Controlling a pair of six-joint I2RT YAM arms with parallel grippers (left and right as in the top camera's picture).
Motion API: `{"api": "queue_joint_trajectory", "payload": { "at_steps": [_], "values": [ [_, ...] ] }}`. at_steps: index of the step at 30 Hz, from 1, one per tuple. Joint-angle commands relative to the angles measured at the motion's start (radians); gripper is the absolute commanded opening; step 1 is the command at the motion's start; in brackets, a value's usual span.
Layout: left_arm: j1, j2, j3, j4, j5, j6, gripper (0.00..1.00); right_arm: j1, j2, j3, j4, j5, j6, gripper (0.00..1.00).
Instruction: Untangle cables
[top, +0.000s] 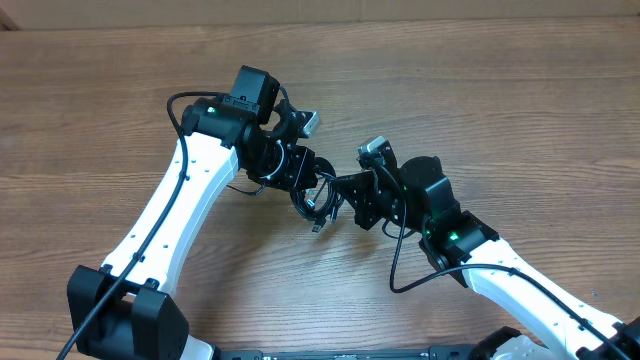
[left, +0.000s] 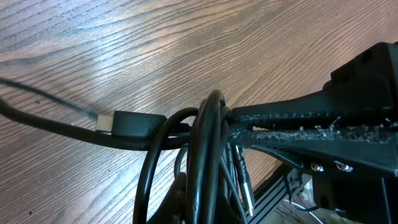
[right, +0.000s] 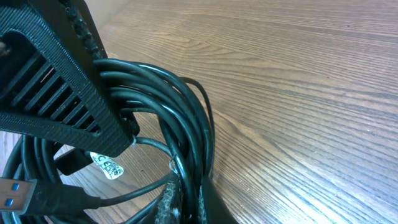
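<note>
**Both grippers pinching the cables, mid-table**

1. Right gripper (left: 231, 122): the two fingers are pressed almost together, with only a thin slit between the rough pads (left: 292, 132). The tips pinch a loop of the cables (top: 317, 194).

2. Left gripper (top: 303, 182): it meets the bundle from the opposite side. In the right wrist view, several strands lie in a flat row, clamped at the edge of its ribbed finger (right: 56, 87). The opposing finger is hidden.

3. Markings: a small white tag (right: 107, 165) is wrapped on one strand. It carries dark printed symbols that are too small and too curved to read. No brand is legible anywhere.

4. Cables: these are thin, glossy black cords, coiled in several overlapping loops and crossed over one another between the two grippers.
   - A USB plug (right: 13, 194) with a silver shell and blue insert lies at the lower left of the right wrist view.
   - A flat plug (left: 127, 123) with a black body and pale tip sticks out to the side well above the wood.
   - A slim silver jack (left: 247, 190) hangs below the right fingers.

5. Location: the bundle is held near the middle of the wood-grain table (top: 500, 90). One silver-tipped end (top: 317, 228) points down towards the near edge.
</note>
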Motion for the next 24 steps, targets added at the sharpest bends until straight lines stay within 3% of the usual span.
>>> {"api": "queue_joint_trajectory", "payload": {
  "at_steps": [1,9,14,16,18,21,24],
  "values": [
    [0.004,-0.015,0.013,0.013,-0.035,-0.060,0.04,-0.010,-0.029,0.010,-0.035,-0.007,0.051,0.04],
    [0.040,-0.015,0.013,0.015,-0.328,-0.364,0.04,-0.183,-0.161,0.010,-0.280,0.196,0.280,0.04],
    [0.031,-0.015,0.013,0.052,-0.330,-0.391,0.04,-0.243,-0.174,0.010,-0.426,0.316,0.335,0.04],
    [0.021,-0.015,0.013,0.072,-0.313,-0.317,0.04,-0.244,-0.174,0.010,-0.435,0.277,0.322,0.09],
    [0.008,-0.015,0.013,0.094,-0.250,-0.156,0.04,-0.242,-0.174,0.010,-0.396,0.132,0.223,0.29],
    [-0.004,-0.015,0.013,0.103,-0.144,0.027,0.04,-0.242,-0.174,0.010,-0.320,-0.074,0.077,0.48],
    [-0.005,-0.015,0.013,0.106,-0.067,0.113,0.04,-0.242,-0.170,0.010,-0.264,-0.147,0.024,0.56]
  ]
}}
